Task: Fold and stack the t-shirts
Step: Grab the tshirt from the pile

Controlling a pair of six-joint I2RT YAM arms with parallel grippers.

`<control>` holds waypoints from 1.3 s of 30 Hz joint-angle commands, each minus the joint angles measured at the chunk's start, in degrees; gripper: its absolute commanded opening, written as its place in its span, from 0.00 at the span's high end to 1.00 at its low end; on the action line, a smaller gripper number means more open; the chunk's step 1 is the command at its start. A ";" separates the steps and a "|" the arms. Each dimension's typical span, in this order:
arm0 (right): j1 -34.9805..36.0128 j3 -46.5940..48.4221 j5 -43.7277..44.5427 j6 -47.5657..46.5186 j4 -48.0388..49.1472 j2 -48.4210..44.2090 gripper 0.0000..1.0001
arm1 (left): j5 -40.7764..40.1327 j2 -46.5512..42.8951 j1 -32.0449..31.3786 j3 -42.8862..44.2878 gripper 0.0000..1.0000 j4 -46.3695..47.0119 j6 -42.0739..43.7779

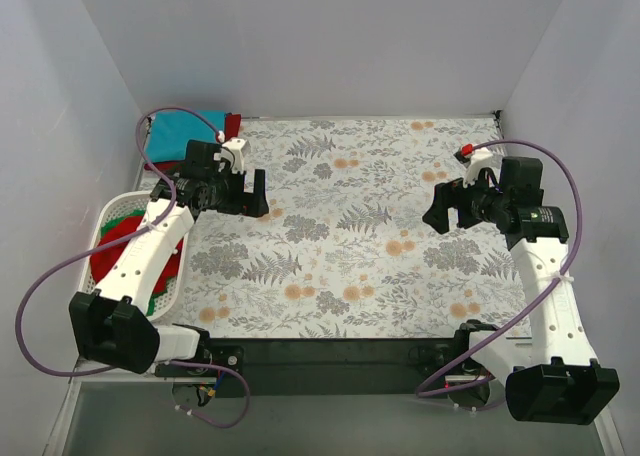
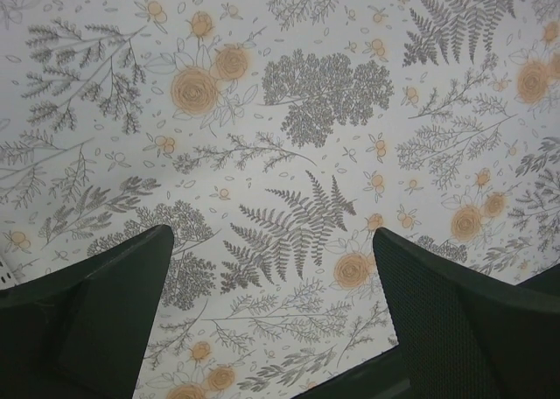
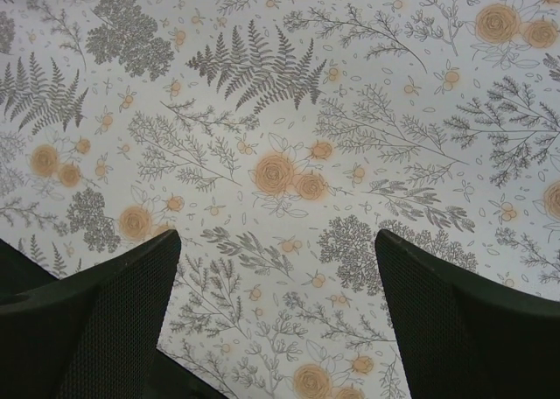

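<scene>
Left jaws: hanging wide apart, empty, over desk (image 1: 360, 236), centre-left.
Right jaws: hanging wide apart, empty, centre-right.
Teal t-shirt (image 1: 183, 136): lying upper left.
Red and green t-shirts (image 1: 107, 260): lying in basket (image 1: 113, 203), left edge.

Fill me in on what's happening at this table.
Nothing is being held right now. The left end effector and right end effector both hover open and empty over the floral table. A teal t-shirt lies at the far left corner, with a darker red one showing beside it. A bright red t-shirt and a green t-shirt sit bunched in the white basket at the left edge, not yet folded.
</scene>
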 commanded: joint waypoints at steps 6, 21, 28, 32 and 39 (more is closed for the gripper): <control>-0.41 -2.34 2.86 0.67 2.42 -1.19 0.02 | -0.12 11.00 0.92 14.79 0.02 -3.12 2.80; -0.41 -1.02 -4.50 -1.27 5.93 3.46 0.02 | 3.27 17.78 32.20 32.48 0.04 -18.14 11.06; -0.41 1.96 -5.92 -1.62 6.37 7.07 0.02 | -7.92 19.63 38.54 27.57 0.12 -20.70 11.15; -0.41 3.46 -6.70 -1.27 6.37 9.96 0.02 | -12.41 16.21 38.63 19.50 0.13 -17.38 11.50; -0.41 4.52 -7.15 -0.21 6.38 11.64 0.02 | -17.34 13.31 38.72 7.19 0.13 -11.57 14.31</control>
